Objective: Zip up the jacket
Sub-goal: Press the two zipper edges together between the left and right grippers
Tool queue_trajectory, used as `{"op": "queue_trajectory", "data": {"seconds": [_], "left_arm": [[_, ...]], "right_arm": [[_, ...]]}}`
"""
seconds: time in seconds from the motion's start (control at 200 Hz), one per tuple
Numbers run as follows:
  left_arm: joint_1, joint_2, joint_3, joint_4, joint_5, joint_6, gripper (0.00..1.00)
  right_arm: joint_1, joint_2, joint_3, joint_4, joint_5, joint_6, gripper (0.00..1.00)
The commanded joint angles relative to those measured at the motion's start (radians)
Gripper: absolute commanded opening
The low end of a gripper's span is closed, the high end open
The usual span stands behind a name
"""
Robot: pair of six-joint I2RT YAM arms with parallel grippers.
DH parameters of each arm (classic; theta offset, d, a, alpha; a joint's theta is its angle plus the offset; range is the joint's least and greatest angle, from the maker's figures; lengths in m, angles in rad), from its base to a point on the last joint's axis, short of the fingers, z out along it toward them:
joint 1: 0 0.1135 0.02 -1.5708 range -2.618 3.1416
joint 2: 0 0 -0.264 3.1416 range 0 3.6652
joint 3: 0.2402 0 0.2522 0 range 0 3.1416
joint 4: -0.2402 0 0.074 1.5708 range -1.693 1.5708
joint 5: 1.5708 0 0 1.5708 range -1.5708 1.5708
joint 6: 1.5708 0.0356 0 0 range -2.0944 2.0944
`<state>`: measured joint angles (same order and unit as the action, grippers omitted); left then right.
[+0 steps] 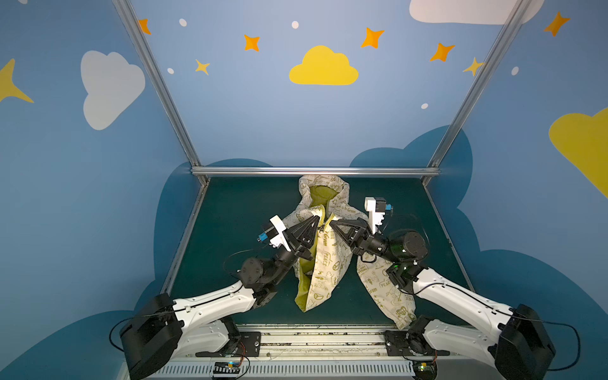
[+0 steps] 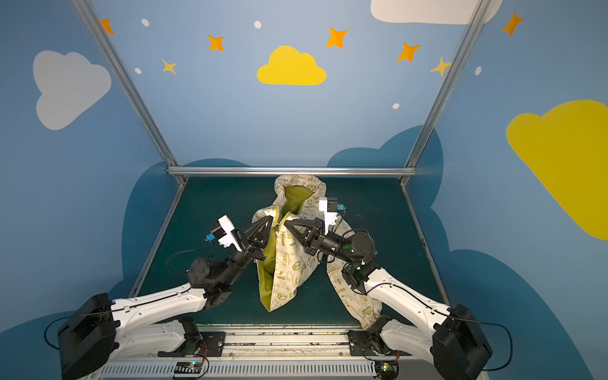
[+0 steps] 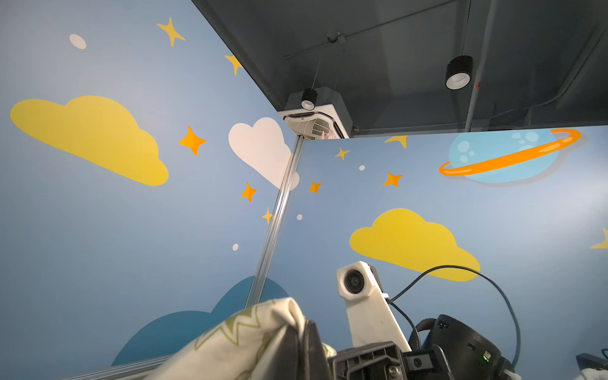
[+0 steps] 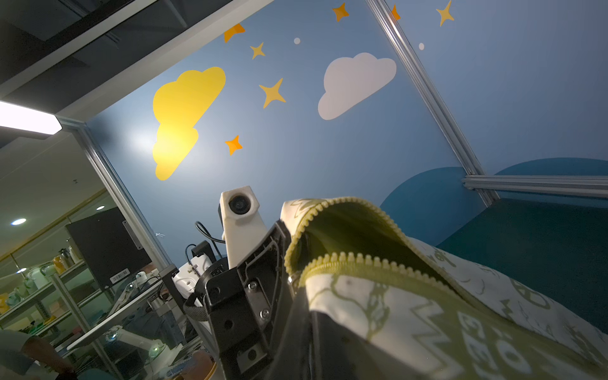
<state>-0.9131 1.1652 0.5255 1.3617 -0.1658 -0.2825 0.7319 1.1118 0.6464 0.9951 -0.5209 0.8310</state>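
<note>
Blue walls (image 1: 230,115) painted with clouds and stars close in a dark green table (image 1: 237,210). A metal rail (image 1: 316,171) runs along its far edge.

The jacket (image 1: 324,263) lies in the middle of the table, and both sets of fingers meet at its chest. The left fingers (image 1: 307,227) are clamped on one front edge. The right fingers (image 1: 343,227) are clamped on the other, tip almost to tip, with the zipper (image 1: 326,218) between them. In the right wrist view the zipper's two rows of teeth (image 4: 362,260) stand apart beyond the fingers.

Past the fingertips the hood (image 1: 324,190) reaches close to the rail, so little room is left there. Outward of the jacket on each side the table is bare up to its side edges. Behind the left fingers the lime lining (image 1: 301,292) shows along the front edge down to the hem. A sleeve (image 1: 385,289) runs back under the right arm (image 1: 460,296) to the table's near edge.
</note>
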Motion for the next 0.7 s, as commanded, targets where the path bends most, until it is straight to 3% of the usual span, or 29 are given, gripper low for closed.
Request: {"op": "queue_trajectory", "data": {"seconds": [0.0,0.696], "left_arm": [[-0.003,-0.017,0.011,0.033,-0.021,0.050,0.03],[-0.005,-0.032,0.000,0.033,0.002,0.137,0.03]], "right_arm": [[-0.005,-0.031,0.004,0.087,0.030,0.006,0.00],[-0.007,-0.054,0.012,0.099,0.058,0.046,0.00]]}}
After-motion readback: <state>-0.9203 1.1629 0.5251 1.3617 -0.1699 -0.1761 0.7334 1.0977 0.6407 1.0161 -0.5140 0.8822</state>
